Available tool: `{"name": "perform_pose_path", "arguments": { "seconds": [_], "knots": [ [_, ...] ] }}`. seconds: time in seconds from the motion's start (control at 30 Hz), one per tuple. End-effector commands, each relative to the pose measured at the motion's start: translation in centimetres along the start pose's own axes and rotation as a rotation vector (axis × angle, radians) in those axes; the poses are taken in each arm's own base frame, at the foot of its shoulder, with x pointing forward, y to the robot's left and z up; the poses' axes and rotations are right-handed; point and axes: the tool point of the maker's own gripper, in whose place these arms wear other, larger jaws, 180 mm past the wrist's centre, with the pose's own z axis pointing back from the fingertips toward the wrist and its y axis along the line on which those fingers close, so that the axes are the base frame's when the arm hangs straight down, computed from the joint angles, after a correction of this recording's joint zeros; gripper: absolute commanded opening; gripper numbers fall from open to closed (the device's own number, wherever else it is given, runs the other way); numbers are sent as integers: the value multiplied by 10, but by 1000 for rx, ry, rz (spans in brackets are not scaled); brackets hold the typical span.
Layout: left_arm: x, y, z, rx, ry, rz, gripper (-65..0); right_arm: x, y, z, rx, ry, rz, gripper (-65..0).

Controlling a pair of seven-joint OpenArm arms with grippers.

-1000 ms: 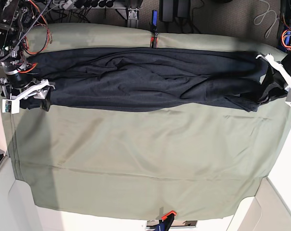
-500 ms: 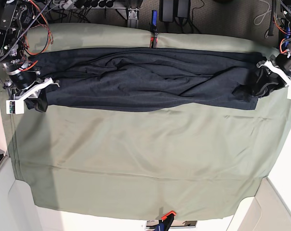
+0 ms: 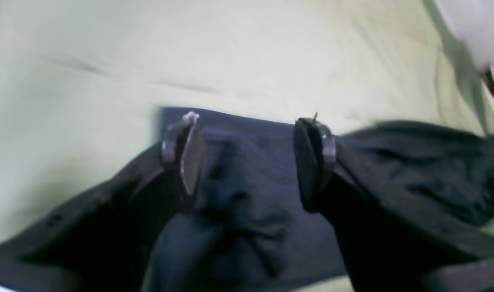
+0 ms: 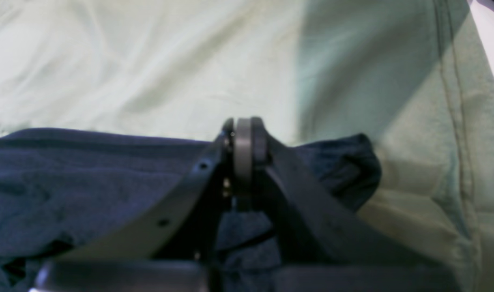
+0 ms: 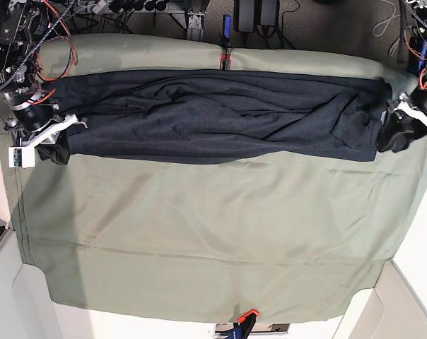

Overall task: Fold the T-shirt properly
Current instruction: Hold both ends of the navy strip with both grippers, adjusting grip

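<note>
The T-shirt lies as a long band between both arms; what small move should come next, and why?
Probably close the left gripper: its jaws stand apart with the T-shirt cloth between them, while the right gripper is already shut at the other end. Once both ends are held, the band, which lies stretched across the green cover, could be lifted for the next fold.

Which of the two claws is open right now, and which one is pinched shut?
The left gripper is open: its two fingers stand apart over the T-shirt. The right gripper is pinched shut, its pads pressed together at the shirt's other end.
</note>
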Motion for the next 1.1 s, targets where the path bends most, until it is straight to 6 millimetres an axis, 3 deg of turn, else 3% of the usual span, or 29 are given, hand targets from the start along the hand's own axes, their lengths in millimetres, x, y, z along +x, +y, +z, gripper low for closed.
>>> {"name": "perform_pose_path", "arguments": {
  "seconds": [0.0, 0.1, 0.43, 0.67, 1.07],
  "knots": [
    [20, 3, 6, 5, -42, -40, -270, 15, 1, 2, 9, -52, 10, -650],
    [13, 16, 10, 53, 9, -72, -210, 16, 1, 2, 10, -53, 8, -650],
    [-45, 74, 9, 147, 91, 138, -209, 16, 6, 2, 39, -58, 16, -650],
    [-65, 56, 6, 57, 99, 311, -209, 16, 7, 2, 42, -56, 13, -650],
    [-91, 20, -16, -39, 118, 393, -209, 16, 7, 2, 44, -57, 11, -650]
  ]
}}
